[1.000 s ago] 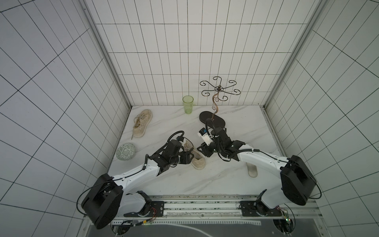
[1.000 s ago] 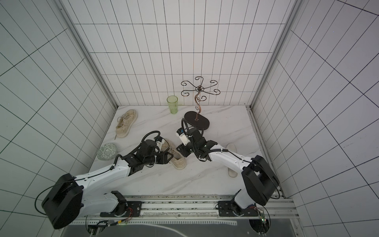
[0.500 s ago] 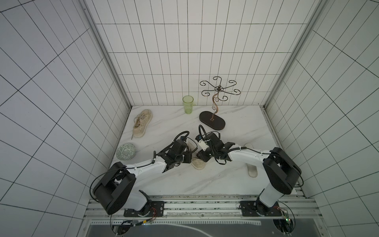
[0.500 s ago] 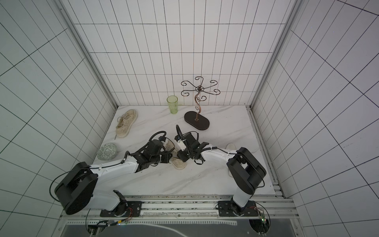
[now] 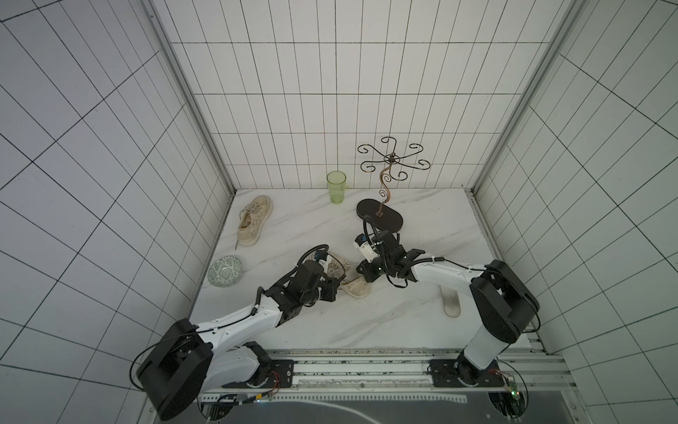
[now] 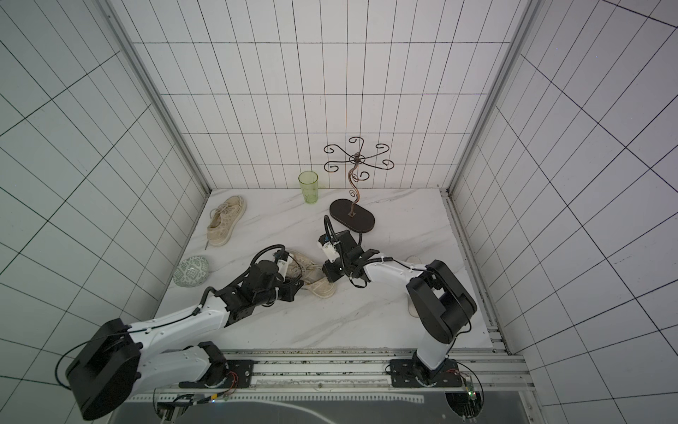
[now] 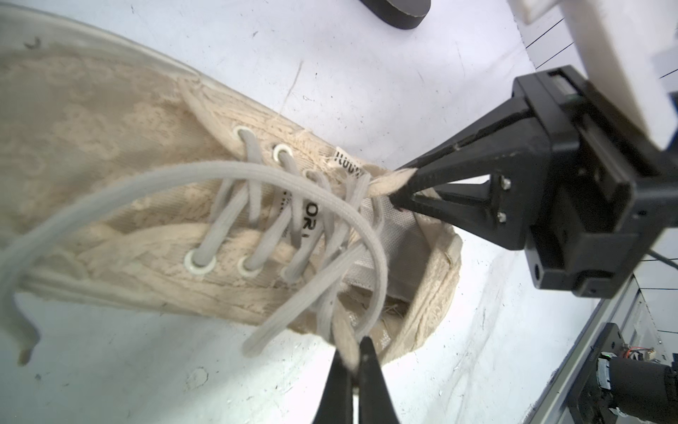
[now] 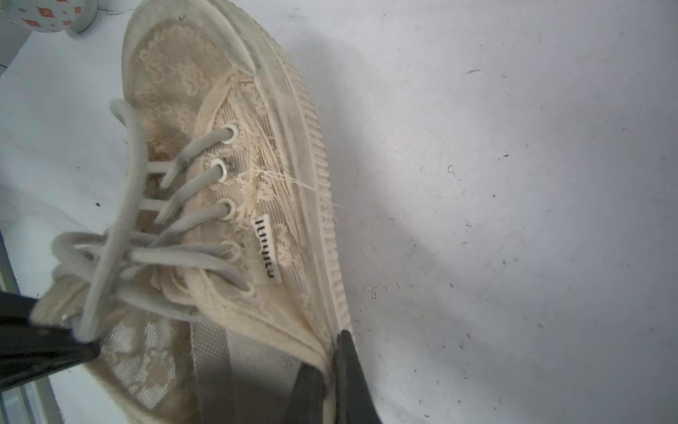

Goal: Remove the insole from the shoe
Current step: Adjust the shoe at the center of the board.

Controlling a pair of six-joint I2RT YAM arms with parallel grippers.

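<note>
On the marble table, between my two arms, the shoe sits on its sole, and both top views show the arms meeting over it. From the left wrist camera I see the left gripper pressed together on the beige rim of the shoe's opening at one side. The right gripper is pinched shut on the rim at the opposite side, next to the small printed tag. The right wrist camera confirms this: its two fingers clamp the edge of the collar where it meets the ribbed sole. The laces are loose and loop across the tongue. Down in the opening lies a grey woven layer. I cannot tell for certain that this is the insole, but nothing has been drawn out of the shoe. Well apart, near the left wall, lie a second shoe and a patterned bowl. A green cup and a wire stand are at the back. A pale flat piece lies beside the right arm.
</note>
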